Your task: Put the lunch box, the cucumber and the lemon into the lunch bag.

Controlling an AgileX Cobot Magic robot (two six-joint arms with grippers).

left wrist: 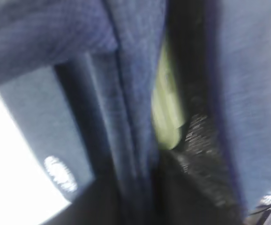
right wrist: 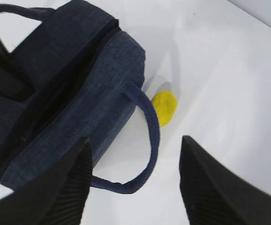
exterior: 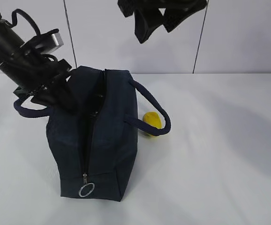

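The navy lunch bag [exterior: 102,140] stands mid-table with its top zipper open and the ring pull [exterior: 86,190] at the near end. My left gripper [exterior: 65,96] is at the bag's left top edge. In the blurred left wrist view it [left wrist: 147,187] pinches a fold of the bag's fabric [left wrist: 131,93]. A pale green lid, the lunch box [left wrist: 166,108], shows through the opening. The lemon [exterior: 152,123] lies on the table right of the bag, behind a handle [exterior: 156,105]. My right gripper [exterior: 156,21] hangs open high above the bag, over the handle [right wrist: 149,140], with the lemon [right wrist: 165,107] beyond it. The cucumber is hidden.
White table [exterior: 220,164] all round the bag, white wall panels behind. The bag's other handle [exterior: 30,108] loops out to the left under my left arm. Bare table [right wrist: 229,84] lies right of the lemon.
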